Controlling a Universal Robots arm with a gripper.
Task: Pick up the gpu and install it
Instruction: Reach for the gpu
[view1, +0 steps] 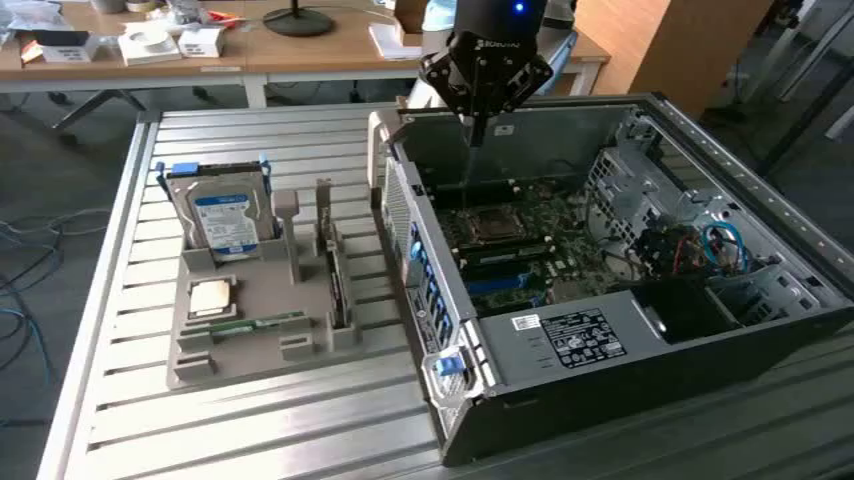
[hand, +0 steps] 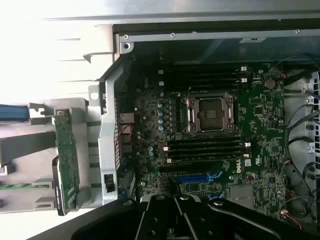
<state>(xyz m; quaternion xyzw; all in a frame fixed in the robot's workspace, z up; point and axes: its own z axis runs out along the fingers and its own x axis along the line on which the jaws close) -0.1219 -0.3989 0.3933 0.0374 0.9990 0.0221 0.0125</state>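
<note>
The gpu (view1: 336, 288) is a thin dark card. It stands on its edge in a slot of the grey holder (view1: 254, 365), with its metal bracket at the far end. In the wrist view the gpu (hand: 65, 157) shows a green face beside the case wall. My gripper (view1: 470, 138) hangs over the far end of the open computer case (view1: 561, 345), well away from the card. Its fingers are shut together with nothing between them. In the wrist view the gripper (hand: 175, 201) points down at the motherboard (hand: 260, 125), near a blue slot (hand: 197, 177).
The holder also carries a silver hard drive (view1: 224, 220) with a blue label, a processor chip (view1: 211, 297) and a slim green memory stick (view1: 260, 325). The motherboard has an empty processor socket (hand: 210, 114). Cables (view1: 707, 250) fill the case at the exterior view's right. A cluttered desk (view1: 267, 50) stands behind.
</note>
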